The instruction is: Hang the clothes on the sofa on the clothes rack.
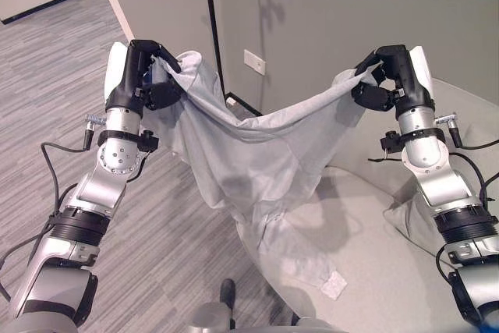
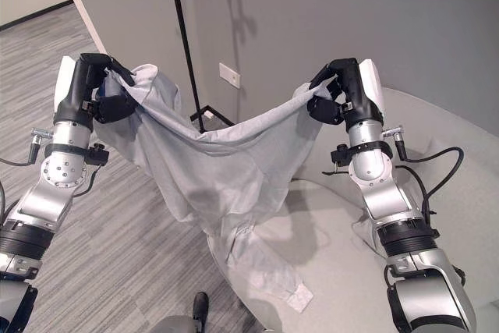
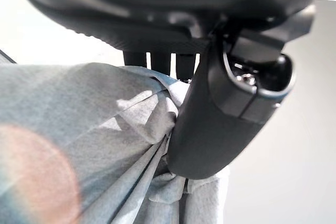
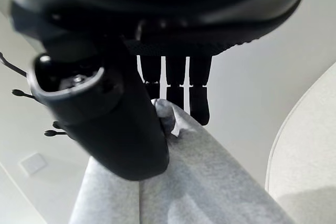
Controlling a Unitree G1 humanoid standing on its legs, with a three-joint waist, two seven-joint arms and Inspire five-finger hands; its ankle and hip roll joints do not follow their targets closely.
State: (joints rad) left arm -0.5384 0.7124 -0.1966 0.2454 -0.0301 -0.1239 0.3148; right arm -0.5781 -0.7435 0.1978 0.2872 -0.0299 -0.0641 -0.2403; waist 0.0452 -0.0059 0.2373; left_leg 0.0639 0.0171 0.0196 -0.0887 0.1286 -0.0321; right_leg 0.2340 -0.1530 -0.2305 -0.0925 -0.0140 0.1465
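Held aloft between left hand (image 1: pixel 148 76) and right hand (image 1: pixel 386 79), each pinching a top corner: pale grey shirt (image 1: pixel 257 154), sagging in the middle, its tail trailing onto the sofa (image 1: pixel 374 271). Lifted almost clear of the cushions, not yet hung. Behind the cloth, against the wall, the black pole of the clothes rack (image 2: pixel 181 29). Next, by the look of it: raising the shirt toward that rack and draping it without letting go early.
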